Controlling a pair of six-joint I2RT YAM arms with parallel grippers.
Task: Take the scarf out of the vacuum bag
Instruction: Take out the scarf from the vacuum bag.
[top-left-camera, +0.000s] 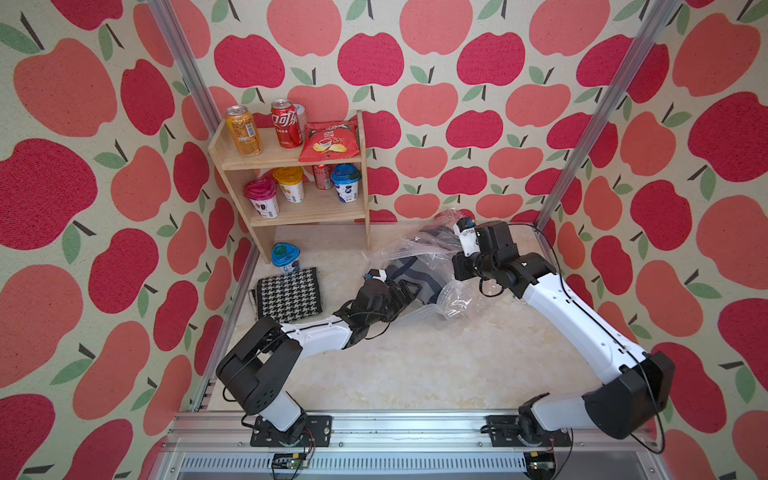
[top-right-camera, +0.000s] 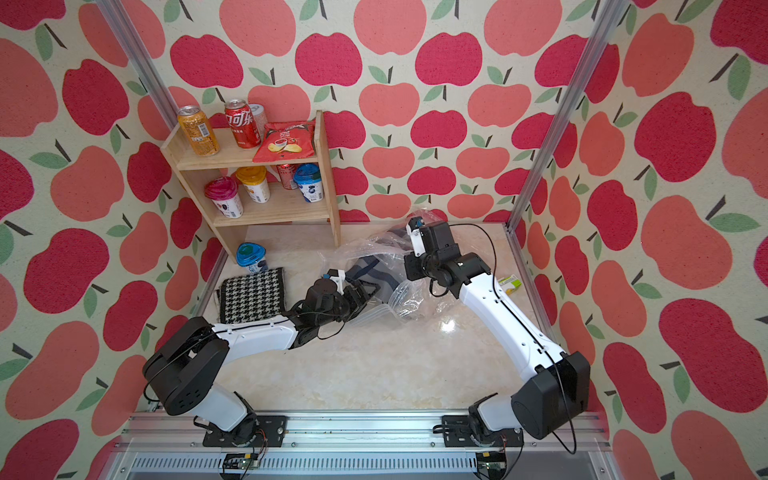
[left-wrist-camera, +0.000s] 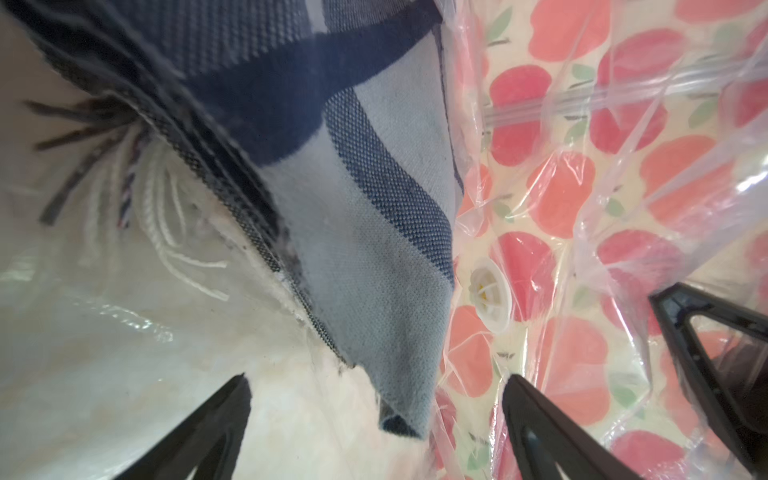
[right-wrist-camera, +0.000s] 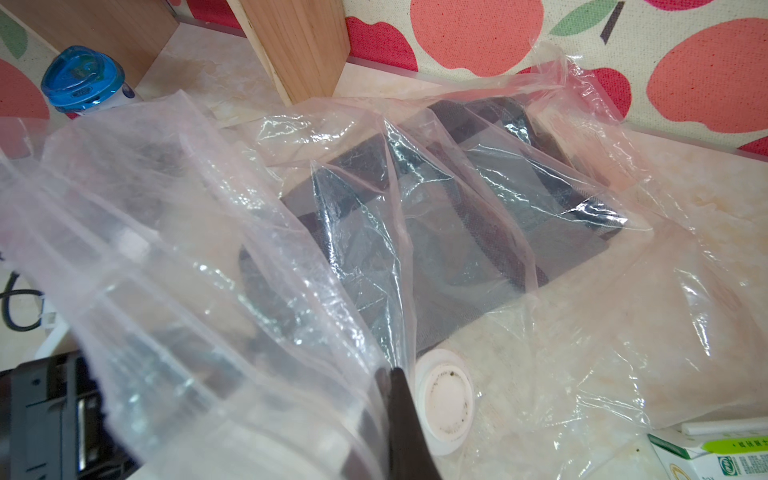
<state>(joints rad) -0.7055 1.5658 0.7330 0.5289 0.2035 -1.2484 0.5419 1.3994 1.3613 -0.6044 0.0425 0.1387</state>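
**Scarf inside the bag, left gripper open at it**

The large, clear, crinkly plastic vacuum bag (top-left-camera: 459, 301) lies on the pale marbled bench (top-left-camera: 415, 365), just right of the wooden shelf unit (top-left-camera: 291, 208). The blue-and-grey checked woven scarf (top-left-camera: 415, 270) shows through its film in both top views.

The left gripper (left-wrist-camera: 376, 380) reaches into the bag's near end with its jaws spread wide and holds nothing. In the left wrist view a corner of the scarf hangs between the black fingers (left-wrist-camera: 216, 415), with the fringe off to one side. The round white valve cap (left-wrist-camera: 490, 295) sits on the film just beside that corner.

The right gripper (right-wrist-camera: 395, 374) is closed, pinching the bag's upper film and holding it raised. The folds run to its tip, close by the valve cap.

A black-and-white houndstooth cloth (top-left-camera: 289, 300) lies well apart from the bag, beside the left arm.
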